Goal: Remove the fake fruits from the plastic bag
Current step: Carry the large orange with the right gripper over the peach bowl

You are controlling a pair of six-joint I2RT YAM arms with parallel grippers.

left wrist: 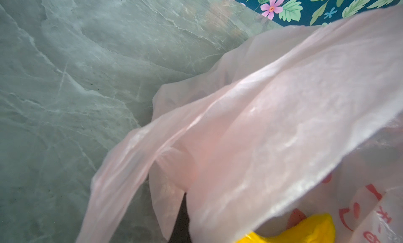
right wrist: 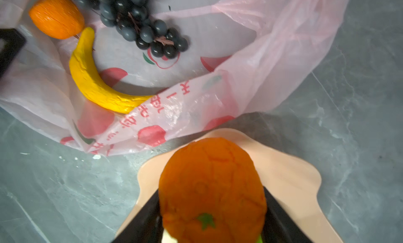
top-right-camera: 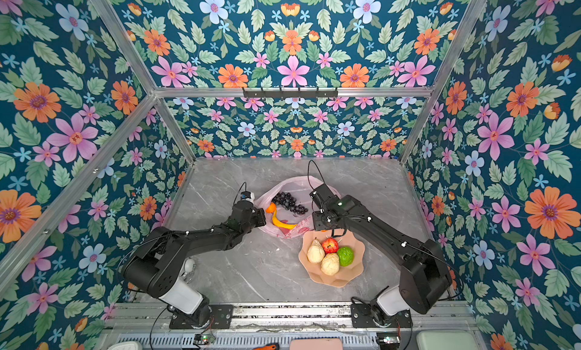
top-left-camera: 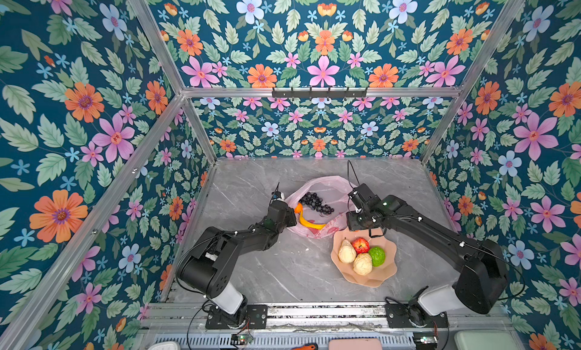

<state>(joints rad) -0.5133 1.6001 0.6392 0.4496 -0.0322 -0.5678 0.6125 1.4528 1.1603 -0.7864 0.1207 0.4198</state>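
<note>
Pink bag [left wrist: 272,122] — banana [left wrist: 305,228] inside

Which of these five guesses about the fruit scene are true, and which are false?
1. The right end effector holds an orange fruit over the bowl. True.
2. The banana already lies in the bowl. False: it is still in the plastic bag, beside the grapes.
3. Four fruits sit in the bowl in both top views: apple, green fruit and two beige pieces. True.
4. The bag is empty. False: banana, grapes and a smaller orange fruit remain.
5. The left end effector is at the bag's edge. True.
</note>
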